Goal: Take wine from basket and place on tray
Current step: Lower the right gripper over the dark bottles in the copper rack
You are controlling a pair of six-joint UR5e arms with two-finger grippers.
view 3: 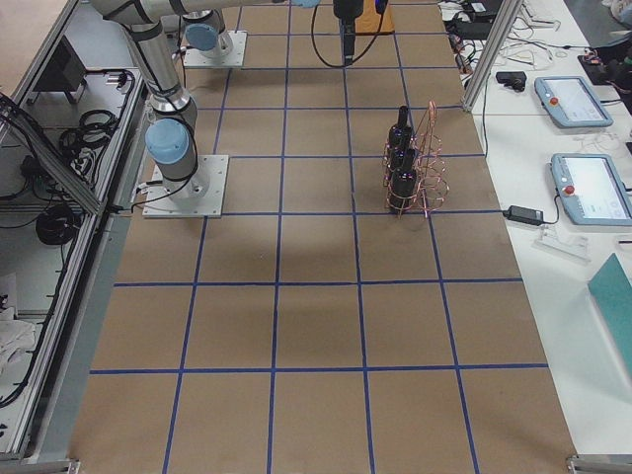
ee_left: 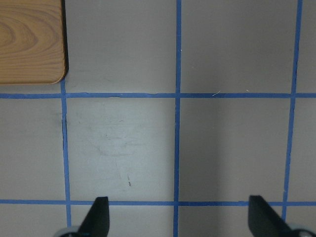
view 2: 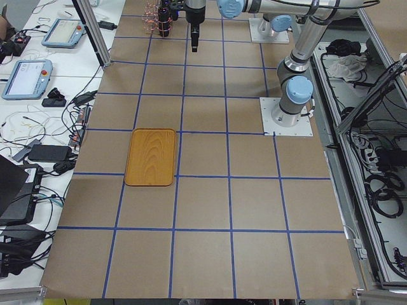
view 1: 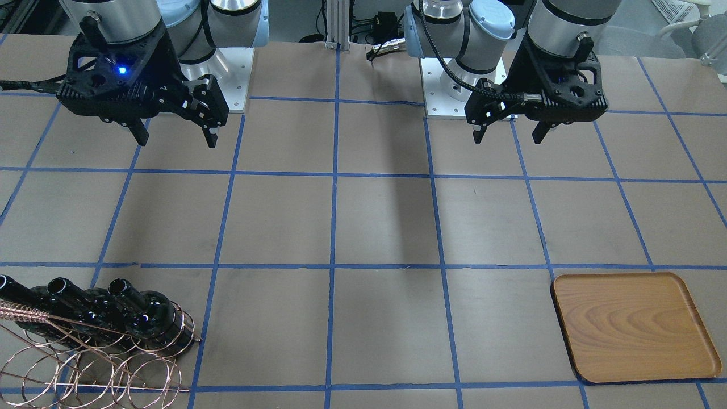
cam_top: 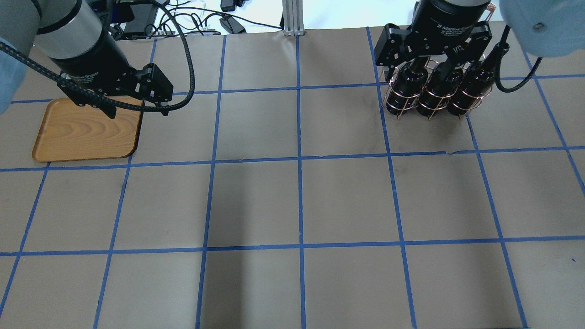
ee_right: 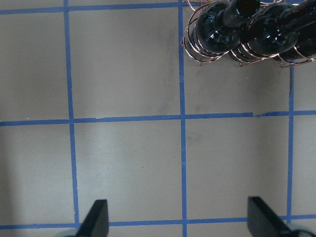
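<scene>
Three near-black wine bottles [view 1: 142, 318] lie side by side in the copper wire basket [view 1: 96, 363] at the table's far side from the robot, on its right. In the right wrist view the bottles [ee_right: 217, 29] sit at the top right. My right gripper [view 1: 177, 142] is open and empty, high above the table and short of the basket. The wooden tray [view 1: 633, 326] lies empty on the robot's left. My left gripper [view 1: 508, 139] is open and empty, raised well short of the tray.
The brown table carries a blue tape grid [cam_top: 299, 160]. The two arm bases [view 1: 463, 91] stand at the robot's edge. An aluminium post [cam_top: 291, 16] rises at the far edge. Pendants and cables [view 2: 28, 76] lie off the table's side.
</scene>
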